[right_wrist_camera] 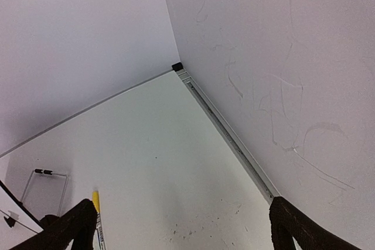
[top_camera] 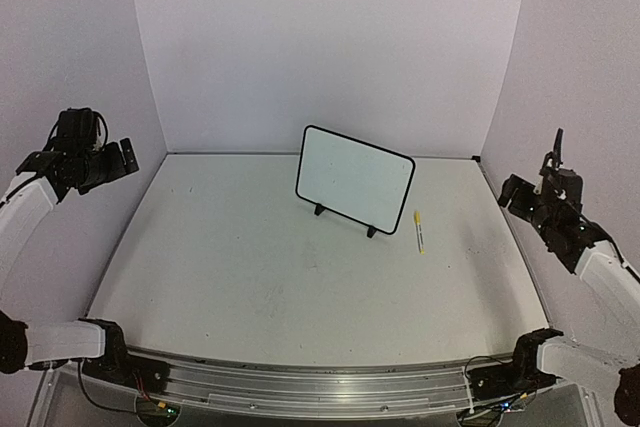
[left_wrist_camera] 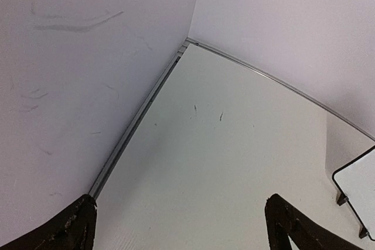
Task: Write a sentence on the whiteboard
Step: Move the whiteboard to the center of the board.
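Black and bare between its jaws, the right gripper (right_wrist_camera: 183,209) hangs wide open above the right edge of the table (top_camera: 250,277), clamped on nothing. The left gripper (left_wrist_camera: 180,209) is spread just as wide and just as empty, raised over the far left side.

Inward from the right gripper lies a yellow marker (top_camera: 418,231), flat on the table. Its long axis runs roughly near to far, only slightly slanted, so it lies almost square to a reach coming in from the right. It sits just beside the right-hand foot of the whiteboard (top_camera: 355,179), apart from the frame and not touching it. The right wrist view catches its yellow tip low at the left, next to the board's stand.

The whiteboard stands right of centre toward the back of the table, propped on two small black feet, leaning back, its face turned to the arms. No writing shows on it in these views.

Judged from this layout, the marker is the first thing to fetch, and the right arm is clearly the nearer one. The left arm is well apart from both marker and board.
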Available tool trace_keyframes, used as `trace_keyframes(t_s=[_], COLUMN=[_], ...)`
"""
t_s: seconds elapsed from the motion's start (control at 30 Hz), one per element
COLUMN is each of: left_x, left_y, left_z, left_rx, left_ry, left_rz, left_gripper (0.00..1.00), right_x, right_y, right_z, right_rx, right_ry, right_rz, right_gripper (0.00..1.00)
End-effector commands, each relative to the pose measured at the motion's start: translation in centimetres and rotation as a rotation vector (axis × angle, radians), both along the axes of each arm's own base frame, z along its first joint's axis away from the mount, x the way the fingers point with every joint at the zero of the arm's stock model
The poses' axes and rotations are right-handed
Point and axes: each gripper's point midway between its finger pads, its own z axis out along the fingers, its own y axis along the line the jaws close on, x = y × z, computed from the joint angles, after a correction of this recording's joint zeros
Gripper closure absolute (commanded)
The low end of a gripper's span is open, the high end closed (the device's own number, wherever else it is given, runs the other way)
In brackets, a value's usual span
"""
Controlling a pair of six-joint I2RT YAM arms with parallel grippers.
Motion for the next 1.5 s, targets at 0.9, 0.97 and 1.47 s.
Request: trace_keyframes(t_s=[0.9,0.97,1.47], left_x=[3.0,3.0,3.5], left_y=[-3.9,-4.0,-4.1], left_z=[1.4,1.3,0.4], left_rx=[0.073,0.065,0.056], left_ry=[-0.114,-0.110,-0.081], left_rz=[-0.295,-0.299,-0.301], left_gripper=[0.00,0.01,0.01], right_x=[7.3,8.4,11.8], right_y=[26.0,26.4,29.6], right_z=[-14.5,-15.1,-19.7], right_rx=[0.078,0.055,0.014], right_ry=[0.417,0.409,0.447], right_rz=[0.168,0.149,0.147], right_gripper=[0.19,0.21,0.37])
